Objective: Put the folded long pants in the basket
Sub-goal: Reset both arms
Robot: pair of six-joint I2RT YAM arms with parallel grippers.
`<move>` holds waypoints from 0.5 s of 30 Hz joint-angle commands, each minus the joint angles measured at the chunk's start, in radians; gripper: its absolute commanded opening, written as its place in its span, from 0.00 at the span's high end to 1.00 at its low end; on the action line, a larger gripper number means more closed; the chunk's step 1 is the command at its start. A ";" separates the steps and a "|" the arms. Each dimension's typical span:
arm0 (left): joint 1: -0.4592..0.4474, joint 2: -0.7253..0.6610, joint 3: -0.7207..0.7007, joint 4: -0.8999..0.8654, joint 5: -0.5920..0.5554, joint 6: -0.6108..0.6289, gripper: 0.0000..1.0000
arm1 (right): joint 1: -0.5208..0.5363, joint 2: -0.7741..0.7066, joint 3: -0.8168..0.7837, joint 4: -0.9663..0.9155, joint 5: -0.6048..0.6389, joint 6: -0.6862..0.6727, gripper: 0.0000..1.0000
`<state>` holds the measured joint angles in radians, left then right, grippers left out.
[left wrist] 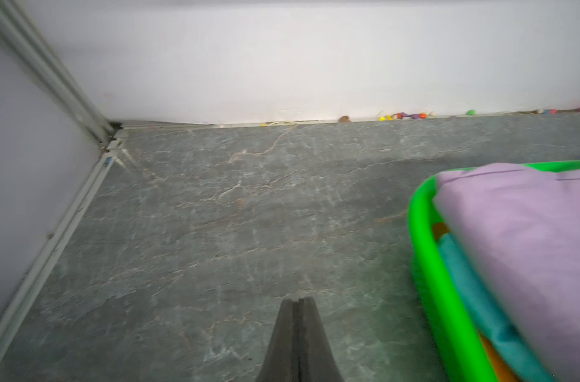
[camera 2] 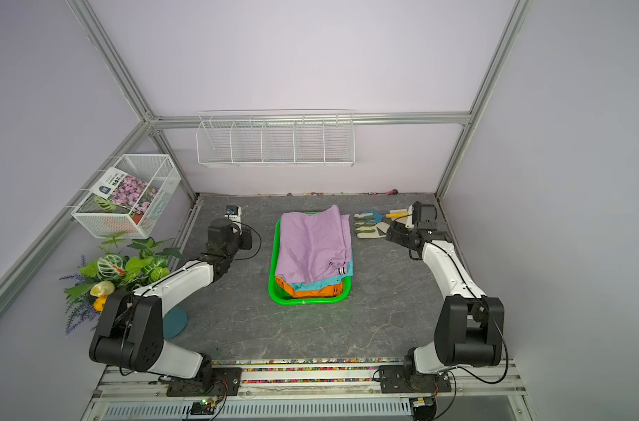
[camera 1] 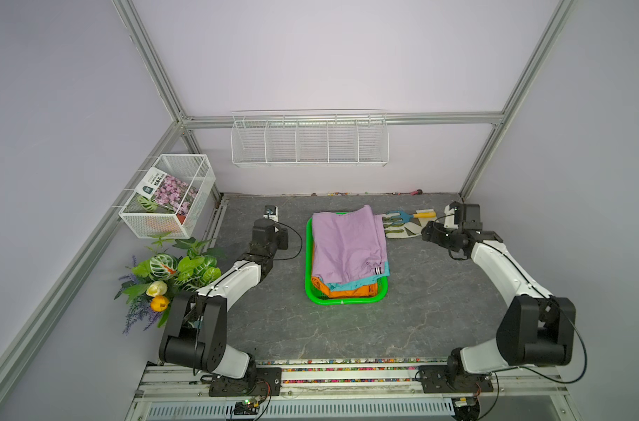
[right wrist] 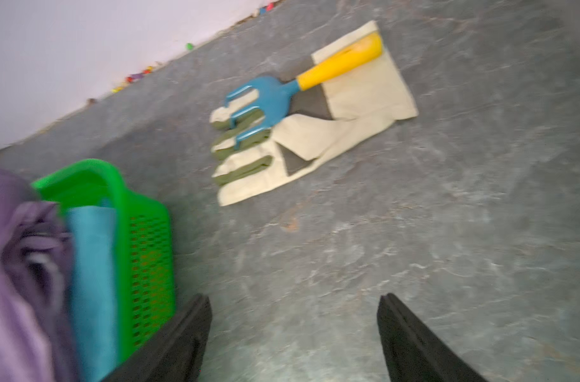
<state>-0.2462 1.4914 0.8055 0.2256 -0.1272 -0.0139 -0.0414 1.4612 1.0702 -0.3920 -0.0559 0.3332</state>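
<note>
The green basket (camera 1: 343, 301) (camera 2: 303, 301) stands mid-table and holds all three folded long pants in a stack. The lilac pair (camera 1: 347, 242) lies on top and drapes over the basket's far rim. A teal pair (camera 1: 361, 281) shows under it, and the orange pair (camera 1: 351, 291) lies lowest. My left gripper (left wrist: 297, 300) is shut and empty over bare table left of the basket (left wrist: 427, 264). Right of the basket (right wrist: 143, 238), my right gripper (right wrist: 294, 299) (camera 1: 428, 233) is open with nothing between its fingers, near the pale gloves.
Pale work gloves (camera 1: 402, 230) (right wrist: 315, 142) lie at the back right with a blue hand rake (right wrist: 275, 102) on them. White wire baskets hang on the back wall (camera 1: 309, 145) and left wall (camera 1: 168, 197). An artificial plant (camera 1: 168, 277) stands at the left edge.
</note>
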 commanded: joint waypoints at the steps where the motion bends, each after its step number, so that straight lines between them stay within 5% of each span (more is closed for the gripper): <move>1: 0.005 -0.006 -0.041 0.082 0.004 0.031 0.93 | 0.003 -0.061 -0.127 0.154 0.262 -0.098 0.17; 6: 0.009 -0.004 -0.077 0.117 -0.106 0.069 0.89 | 0.003 -0.089 -0.296 0.387 0.306 -0.144 0.17; 9: 0.025 -0.022 -0.100 0.144 -0.089 0.079 0.89 | 0.005 -0.062 -0.353 0.476 0.289 -0.141 0.18; 15: 0.063 -0.012 -0.075 0.115 -0.028 0.071 0.82 | 0.013 0.001 -0.555 0.942 0.200 -0.195 0.18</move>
<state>-0.1947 1.4887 0.7181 0.3397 -0.1848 0.0429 -0.0372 1.4239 0.5758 0.2646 0.1825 0.1875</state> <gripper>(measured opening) 0.178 0.822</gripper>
